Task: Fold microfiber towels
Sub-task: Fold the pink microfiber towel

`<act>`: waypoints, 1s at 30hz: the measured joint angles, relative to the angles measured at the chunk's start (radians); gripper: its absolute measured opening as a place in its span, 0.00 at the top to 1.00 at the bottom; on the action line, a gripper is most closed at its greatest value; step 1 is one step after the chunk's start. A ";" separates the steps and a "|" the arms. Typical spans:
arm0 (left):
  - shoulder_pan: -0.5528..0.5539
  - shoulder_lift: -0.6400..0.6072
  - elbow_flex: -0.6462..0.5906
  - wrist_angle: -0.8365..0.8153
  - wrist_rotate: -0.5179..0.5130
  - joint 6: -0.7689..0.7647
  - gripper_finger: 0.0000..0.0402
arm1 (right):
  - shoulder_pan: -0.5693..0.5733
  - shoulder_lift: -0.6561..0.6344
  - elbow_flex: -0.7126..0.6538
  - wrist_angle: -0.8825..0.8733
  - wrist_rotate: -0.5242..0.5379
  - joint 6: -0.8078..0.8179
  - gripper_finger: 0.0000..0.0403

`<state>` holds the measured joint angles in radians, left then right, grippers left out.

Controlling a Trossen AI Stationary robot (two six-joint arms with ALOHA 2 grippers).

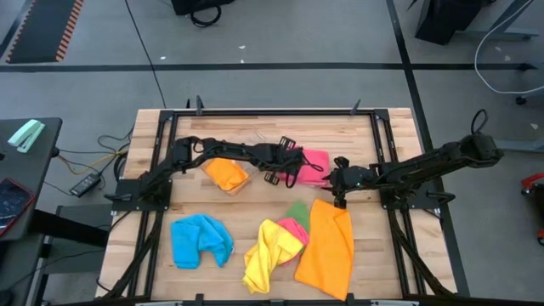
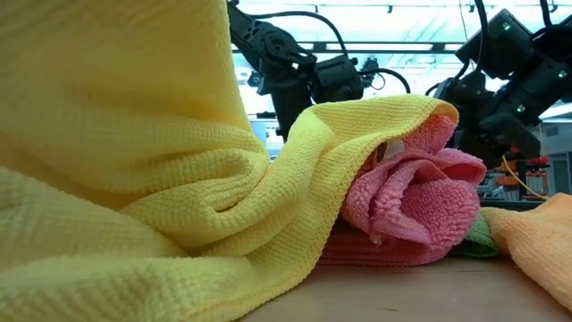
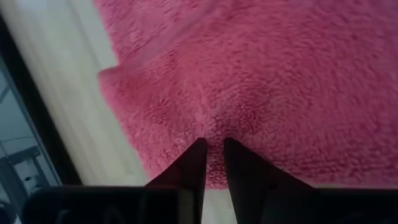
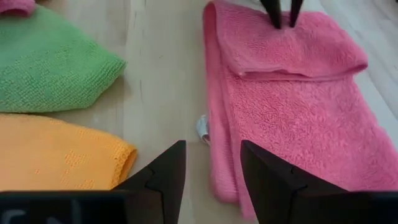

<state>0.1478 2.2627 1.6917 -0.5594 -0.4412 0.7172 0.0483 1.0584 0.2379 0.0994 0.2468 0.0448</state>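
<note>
A pink towel (image 1: 316, 161) (image 4: 298, 118) lies flat on the wooden table at centre back, with one flap folded over on top. My left gripper (image 1: 293, 170) (image 3: 214, 146) comes slanting down onto it, its fingers nearly together with the pink cloth not yet gripped beneath them. My right gripper (image 1: 340, 189) (image 4: 211, 174) hovers open just beside the towel's right edge, with nothing between its fingers. A folded orange towel (image 1: 227, 174) lies to the left of the pink one. My left gripper is closing at the pink towel's folded-over flap (image 4: 283, 31) (image 3: 214, 127), its two fingertips still a little apart. The fingers (image 3: 193, 165) come from above, slanting down from the table's left. The towel lies on the table, slack.
Along the near half lie a crumpled blue towel (image 1: 200, 240), a yellow towel (image 1: 270, 255) (image 2: 134, 179), a second pink towel (image 2: 411, 197), a green towel (image 4: 50, 62) and a large orange towel (image 1: 327, 246) (image 4: 56, 155). Black frame rails (image 1: 157, 170) run along the table's sides.
</note>
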 joint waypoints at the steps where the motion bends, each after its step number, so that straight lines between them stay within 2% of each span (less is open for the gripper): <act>1: 0.008 0.000 0.000 0.014 0.000 0.001 0.84 | 0.000 0.000 0.000 0.000 0.009 0.000 0.60; 7: 0.016 -0.026 0.019 0.001 -0.004 0.028 0.86 | 0.000 0.000 0.000 -0.002 0.126 -0.028 0.60; 11: -0.018 -0.038 0.047 -0.017 0.005 0.014 0.87 | 0.000 0.000 0.000 -0.006 0.263 -0.045 0.60; 14: -0.044 -0.038 0.069 -0.038 0.091 -0.035 0.87 | -0.006 0.000 0.000 -0.011 0.354 -0.054 0.60; 18: -0.064 -0.035 0.062 -0.058 0.272 -0.130 0.87 | -0.029 0.000 0.000 -0.018 0.364 -0.055 0.60; 20: -0.065 -0.023 0.045 -0.055 0.293 -0.137 0.88 | -0.036 0.000 0.000 -0.018 0.357 -0.052 0.60; 24: -0.047 0.000 0.017 -0.051 0.260 -0.144 0.90 | -0.037 0.000 0.000 -0.017 0.342 -0.046 0.60; 30: -0.005 0.014 0.013 -0.008 -0.026 -0.101 0.93 | -0.042 0.001 0.000 -0.012 0.314 -0.040 0.60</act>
<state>0.1426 2.2762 1.7050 -0.5677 -0.4668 0.6165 0.0063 1.0592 0.2382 0.0871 0.5606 0.0047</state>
